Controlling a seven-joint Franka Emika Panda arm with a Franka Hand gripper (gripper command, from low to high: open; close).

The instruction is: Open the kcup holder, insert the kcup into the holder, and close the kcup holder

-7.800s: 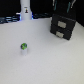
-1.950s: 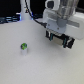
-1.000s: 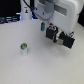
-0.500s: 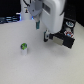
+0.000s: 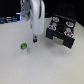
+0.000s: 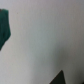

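The kcup (image 5: 23,48) is a tiny white cup-shaped pod with a green top, standing upright on the pale worktop (image 5: 30,67) toward the exterior view's left. It stands alone, touching nothing.

The kcup holder (image 5: 61,34) is a black boxy unit on the exterior view's right, well apart from the kcup. A drawer stands pulled out toward the camera, its black front (image 5: 64,41) forward of the box, and round pods (image 5: 62,23) with pale reddish tops show in the slots on top. The details of the slots are blurred.

The white arm (image 5: 34,12) comes down from the top of the exterior view, between the kcup and the holder. Its dark tool (image 5: 35,38) hangs just above the worktop, near the kcup but to its right and not touching it, and apart from the holder's near corner. Whether its fingers are apart or together cannot be told at this resolution; nothing is seen between them.

The wrist view shows none of this clearly. It gives mostly bare pale worktop, a blurred dark green shape (image 6: 4,27) at one edge and a dark wedge (image 6: 61,78) at another; neither the kcup nor the holder can be made out there for certain. Only the exterior view shows how arm, pod and holder lie.
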